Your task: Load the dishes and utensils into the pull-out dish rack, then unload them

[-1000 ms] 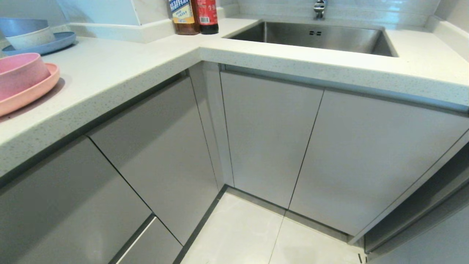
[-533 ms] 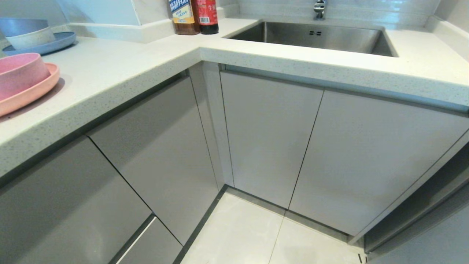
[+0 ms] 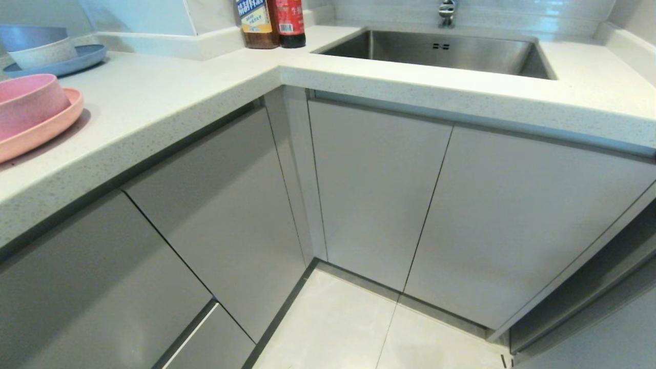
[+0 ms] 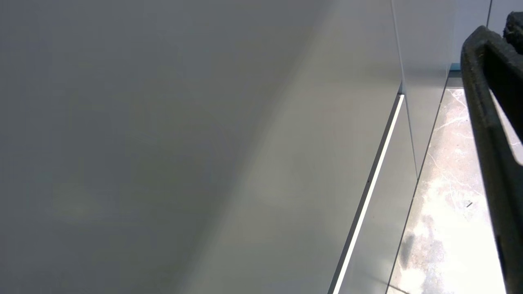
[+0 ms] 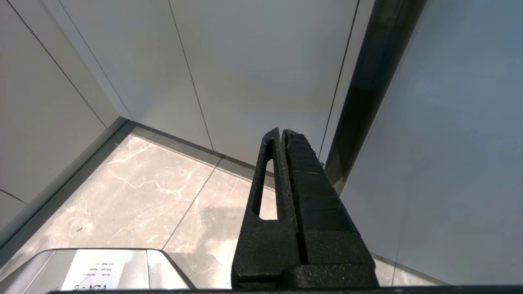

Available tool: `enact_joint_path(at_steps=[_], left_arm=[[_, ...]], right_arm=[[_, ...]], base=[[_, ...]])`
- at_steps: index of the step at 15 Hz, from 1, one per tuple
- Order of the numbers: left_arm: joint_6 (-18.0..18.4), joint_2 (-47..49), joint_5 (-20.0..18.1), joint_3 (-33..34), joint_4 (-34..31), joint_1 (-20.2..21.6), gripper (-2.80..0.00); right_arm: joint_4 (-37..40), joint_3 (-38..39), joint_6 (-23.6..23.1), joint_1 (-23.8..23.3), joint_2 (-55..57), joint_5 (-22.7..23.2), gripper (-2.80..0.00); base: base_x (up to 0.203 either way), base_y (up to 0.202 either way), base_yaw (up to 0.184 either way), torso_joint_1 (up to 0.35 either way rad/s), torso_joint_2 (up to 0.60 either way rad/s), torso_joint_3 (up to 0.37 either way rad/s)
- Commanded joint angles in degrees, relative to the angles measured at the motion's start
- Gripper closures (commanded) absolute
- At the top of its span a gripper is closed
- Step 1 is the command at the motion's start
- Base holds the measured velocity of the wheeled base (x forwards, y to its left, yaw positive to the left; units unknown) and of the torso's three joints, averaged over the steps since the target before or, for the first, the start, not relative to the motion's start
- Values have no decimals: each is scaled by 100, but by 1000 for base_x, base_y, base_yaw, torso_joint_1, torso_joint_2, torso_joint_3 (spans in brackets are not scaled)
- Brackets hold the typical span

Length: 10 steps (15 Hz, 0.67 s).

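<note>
The dishes sit on the white counter (image 3: 169,97) at the far left of the head view: a pink bowl (image 3: 28,102) resting inside a pink plate (image 3: 46,128). The utensils and the pull-out dish rack are out of view; every cabinet front (image 3: 379,189) I see is closed. Neither arm appears in the head view. My right gripper (image 5: 282,132) hangs shut and empty over the floor tiles near the cabinet corner. My left gripper (image 4: 496,30) shows only as black fingers (image 4: 482,122) at the picture's edge, close to a grey drawer front (image 4: 245,163).
A blue plate with stacked bowls (image 3: 51,51) stands behind the pink dishes. Two bottles (image 3: 271,23) stand at the counter's inner corner, beside a steel sink (image 3: 441,51). A dark gap (image 3: 589,287) runs beside the right cabinet. Part of my base (image 5: 102,267) shows over the marble floor (image 5: 135,192).
</note>
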<state>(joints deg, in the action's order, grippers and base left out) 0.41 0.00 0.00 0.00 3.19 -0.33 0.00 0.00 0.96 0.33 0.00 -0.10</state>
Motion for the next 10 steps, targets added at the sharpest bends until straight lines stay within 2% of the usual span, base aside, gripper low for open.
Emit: enact_joint_path(at_steps=[1,6,10], left_arm=[[1,9,0,141,6,-2,0],[78,9,-21,149,6,-2,0],[-94,9,0,149,6,-2,0]], right_arm=[[0,9,0,2,0,1,0],[0,9,0,2,0,1,0],[0,9,0,2,0,1,0]], base=[[0,0,0,0,0,0],[0,0,0,0,0,0],[0,0,0,0,0,0]])
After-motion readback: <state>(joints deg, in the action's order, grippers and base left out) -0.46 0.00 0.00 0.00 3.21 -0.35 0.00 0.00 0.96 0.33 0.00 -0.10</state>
